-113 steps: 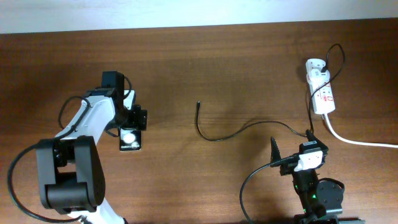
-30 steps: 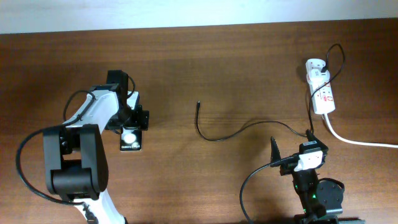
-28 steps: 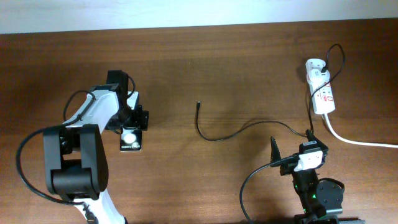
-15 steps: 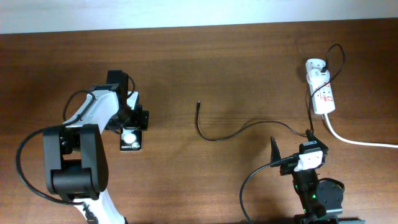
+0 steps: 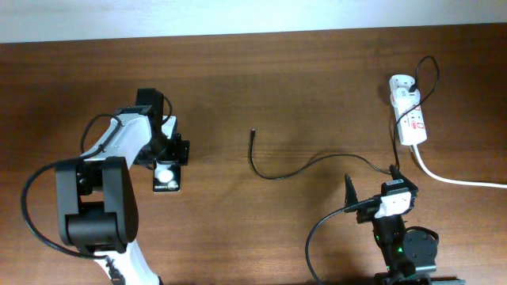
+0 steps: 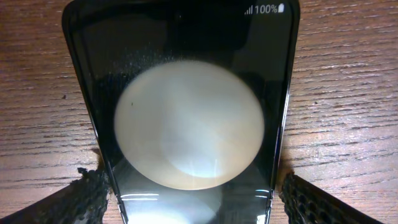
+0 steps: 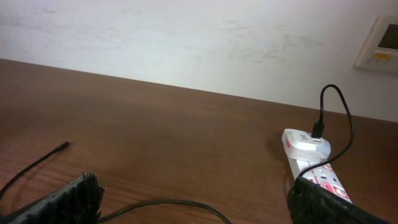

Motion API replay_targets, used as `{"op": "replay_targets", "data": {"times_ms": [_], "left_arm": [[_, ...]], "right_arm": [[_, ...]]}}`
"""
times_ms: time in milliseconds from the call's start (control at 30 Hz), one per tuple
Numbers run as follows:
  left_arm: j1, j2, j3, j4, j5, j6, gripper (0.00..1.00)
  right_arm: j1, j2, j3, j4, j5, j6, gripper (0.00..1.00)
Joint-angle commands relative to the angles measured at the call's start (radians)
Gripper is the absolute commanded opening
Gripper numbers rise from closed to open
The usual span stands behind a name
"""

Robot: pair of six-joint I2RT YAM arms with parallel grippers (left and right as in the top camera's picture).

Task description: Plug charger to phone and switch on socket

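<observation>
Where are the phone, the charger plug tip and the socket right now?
phone [image 5: 166, 180]: overhead view, glossy face just below the white spot.
charger plug tip [image 5: 253, 133]: overhead view, free end of the thin black cable.
socket [image 5: 413, 123]: overhead view, red-marked body of the white strip.

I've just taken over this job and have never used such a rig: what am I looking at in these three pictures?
A left arm and a right arm work at a wooden table. One picture looks straight down from overhead; the other two come from a camera on each wrist. The left gripper stands over a black phone, its fingers close against the phone's sides. Whether they squeeze it, I cannot tell. The right gripper is open and empty. A thin black charger cable lies loose mid-table and runs to a white power strip on the right.
</observation>
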Motion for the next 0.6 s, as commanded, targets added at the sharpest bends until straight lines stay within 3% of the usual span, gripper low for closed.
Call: {"op": "replay_targets", "data": {"times_ms": [0, 567], "left_arm": [[0.007, 0.141, -0.063, 0.033, 0.049, 0.012, 0.93], [0.007, 0.141, -0.063, 0.019, 0.082, 0.012, 0.88]], "right_arm": [[0.006, -0.006, -0.007, -0.003, 0.001, 0.005, 0.99], [0.006, -0.006, -0.007, -0.003, 0.001, 0.005, 0.99]]}}
